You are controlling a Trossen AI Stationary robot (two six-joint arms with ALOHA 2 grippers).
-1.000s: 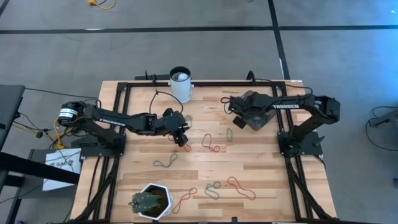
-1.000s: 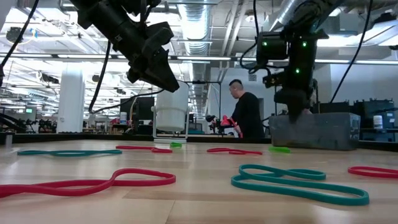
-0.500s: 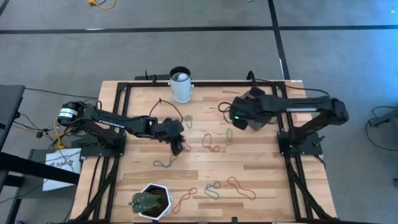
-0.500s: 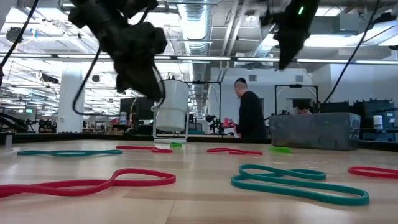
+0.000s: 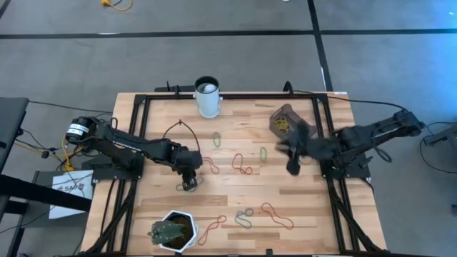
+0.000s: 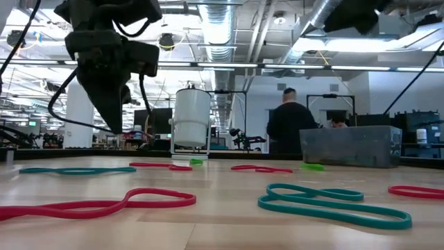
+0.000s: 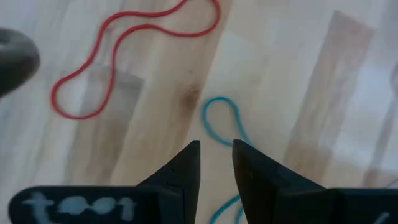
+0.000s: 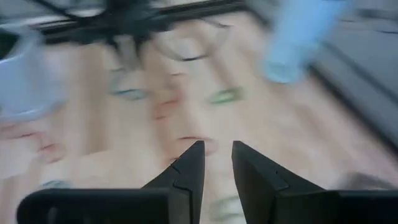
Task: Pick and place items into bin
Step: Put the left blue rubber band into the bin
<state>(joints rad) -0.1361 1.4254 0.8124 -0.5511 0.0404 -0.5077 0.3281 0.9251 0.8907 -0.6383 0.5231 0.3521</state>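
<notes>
Several twisted rubber bands lie flat on the wooden table: red ones [image 5: 243, 164] [image 5: 277, 214], green ones [image 5: 263, 153] and teal ones [image 5: 244, 216]. My left gripper [image 5: 190, 178] points down just above another teal band [image 5: 189, 188]; its fingers [image 7: 216, 149] are open by a narrow gap, with that band's loop [image 7: 221, 121] just beyond them. The dark translucent bin [image 5: 285, 121] sits at the far right with a yellowish band [image 5: 283, 124] in it. My right gripper [image 5: 291, 163] hangs in the air on the bin's near side, narrowly open [image 8: 217, 152], holding nothing.
A white cup [image 5: 207, 96] stands at the far edge, and a white pot with a plant [image 5: 173, 230] at the near edge. A red band [image 7: 124, 50] lies close to my left gripper. In the low view a person [image 6: 291, 128] stands in the room behind the table.
My left gripper has moved from near the white cup toward the near edge and down, ending over the teal band. My right gripper has risen out of the bin and swung toward the near edge, leaving the bin uncovered with the yellowish band inside.
</notes>
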